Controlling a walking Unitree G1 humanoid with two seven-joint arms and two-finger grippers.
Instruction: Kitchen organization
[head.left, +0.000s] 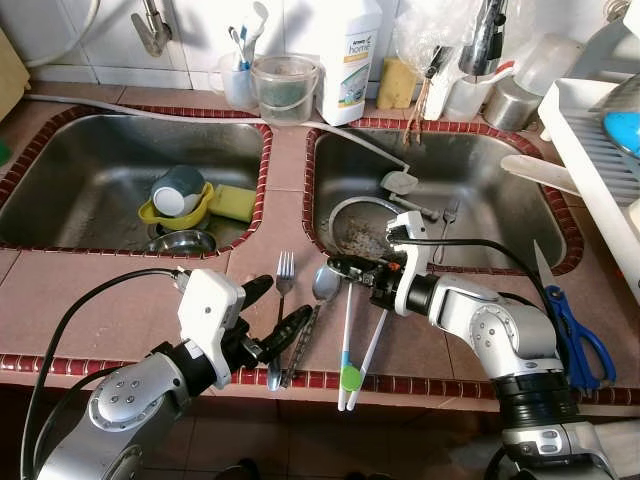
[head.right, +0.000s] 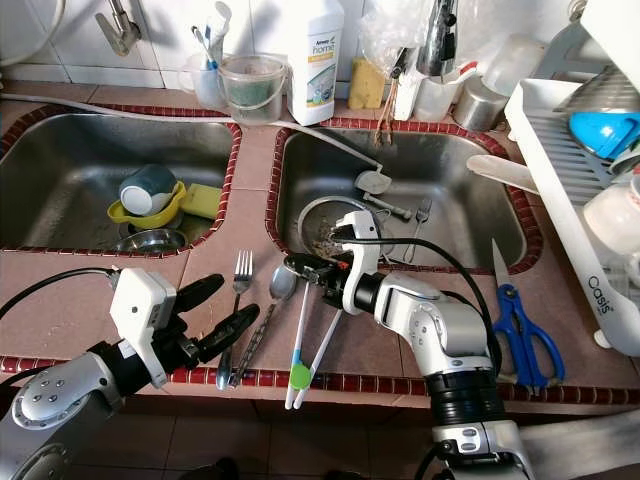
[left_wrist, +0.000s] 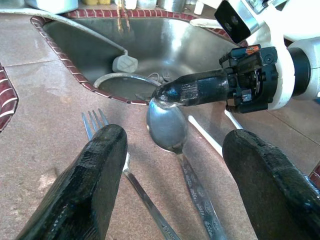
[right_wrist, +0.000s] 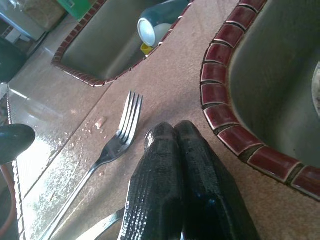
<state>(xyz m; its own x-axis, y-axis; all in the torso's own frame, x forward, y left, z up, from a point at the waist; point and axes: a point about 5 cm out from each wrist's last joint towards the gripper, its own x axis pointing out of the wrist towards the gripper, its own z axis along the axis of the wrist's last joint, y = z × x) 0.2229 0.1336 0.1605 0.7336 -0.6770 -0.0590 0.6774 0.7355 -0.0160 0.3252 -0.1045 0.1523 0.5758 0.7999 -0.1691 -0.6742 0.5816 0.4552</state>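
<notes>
Nearest, the left gripper hangs wide apart over a steel fork beside a steel spoon; beyond, the right gripper, fingers pressed together, touches that spoon's bowl.

Pinkish tiled table with red-tile edge; a fork, spoon, two white chopsticks, and blue scissors are laid on it.
</notes>
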